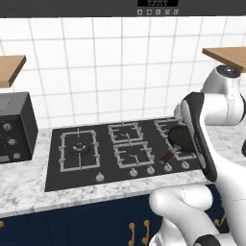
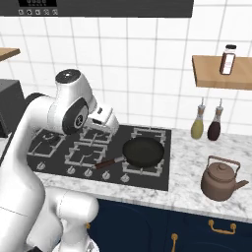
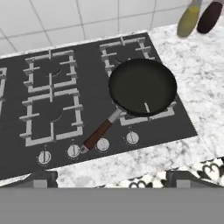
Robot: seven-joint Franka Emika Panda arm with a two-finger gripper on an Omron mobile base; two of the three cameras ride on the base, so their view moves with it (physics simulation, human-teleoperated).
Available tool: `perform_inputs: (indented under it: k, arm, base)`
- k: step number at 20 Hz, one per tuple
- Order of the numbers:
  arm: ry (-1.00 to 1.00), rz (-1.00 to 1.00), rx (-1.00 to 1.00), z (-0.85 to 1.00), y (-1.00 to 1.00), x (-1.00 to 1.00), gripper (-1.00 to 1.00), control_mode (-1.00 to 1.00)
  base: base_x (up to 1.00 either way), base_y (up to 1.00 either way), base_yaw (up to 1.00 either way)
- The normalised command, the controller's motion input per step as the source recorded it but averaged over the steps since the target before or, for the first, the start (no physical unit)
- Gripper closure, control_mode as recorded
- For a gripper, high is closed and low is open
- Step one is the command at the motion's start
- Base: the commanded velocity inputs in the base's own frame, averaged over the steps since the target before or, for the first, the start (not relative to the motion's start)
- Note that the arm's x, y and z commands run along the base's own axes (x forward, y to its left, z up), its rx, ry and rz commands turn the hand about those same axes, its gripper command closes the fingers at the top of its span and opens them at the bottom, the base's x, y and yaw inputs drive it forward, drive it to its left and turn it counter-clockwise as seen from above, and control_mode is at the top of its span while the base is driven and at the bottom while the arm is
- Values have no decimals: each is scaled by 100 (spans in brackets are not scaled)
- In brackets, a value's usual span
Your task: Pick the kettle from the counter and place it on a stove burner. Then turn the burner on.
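My end effector (image 2: 106, 119) hangs over the hob's middle, looking down on the frying pan (image 3: 142, 86); whether its jaws are spread or closed I cannot tell. The kettle (image 2: 221, 180) stands upright on the worktop (image 2: 189, 170), well off to my right past the pan and the hob's right edge, spout pointing farther right. I judge a long sideways reach comes first.
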Motion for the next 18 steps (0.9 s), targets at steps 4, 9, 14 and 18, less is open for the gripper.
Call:
perform_inputs:
  k: [4,9,14,18]
  arm:
    - [-29,-33,0,-8,-100,-63,-100,-100]
    - [-17,-41,0,0,-100,-19,-100,-100]
    - [-3,-41,2,0,-100,0,-100,-100]
    - [1,-41,8,7,-100,8,-100,-100]
  base:
    - [0,0,0]
    - [0,0,0]
    - [0,0,0]
    - [0,0,0]
